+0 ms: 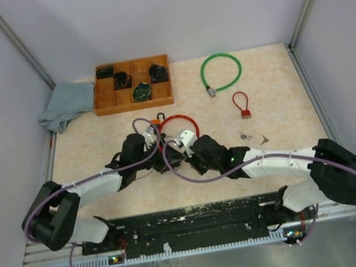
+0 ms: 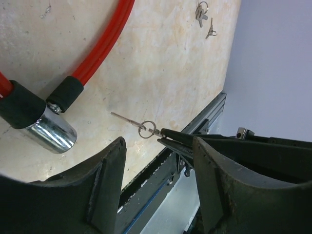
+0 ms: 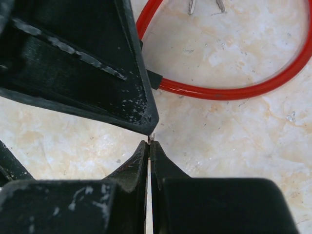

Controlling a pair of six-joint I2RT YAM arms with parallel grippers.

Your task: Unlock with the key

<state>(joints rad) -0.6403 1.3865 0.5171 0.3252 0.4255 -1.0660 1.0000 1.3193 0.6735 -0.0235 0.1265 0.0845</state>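
Middle of the bench (image 1: 90, 137) is jammed: both arms meet nose to nose. My left pincer (image 2: 158, 146) gapes wide. Just ahead of that gap, the right pincer (image 3: 149, 142) is nipped onto the key (image 2: 126, 119), so nothing else fits through. The red cable lock (image 1: 177, 117) loops at twelve o'clock, its silver body (image 2: 52, 134) near the key tip. Spare keys (image 1: 253, 138) lie at three, the small red padlock (image 1: 246, 114) at two. The tray (image 1: 136, 106), cloth (image 1: 65, 105) and green cable (image 1: 202, 74) line the far edge. I see an open lane at six o'clock.
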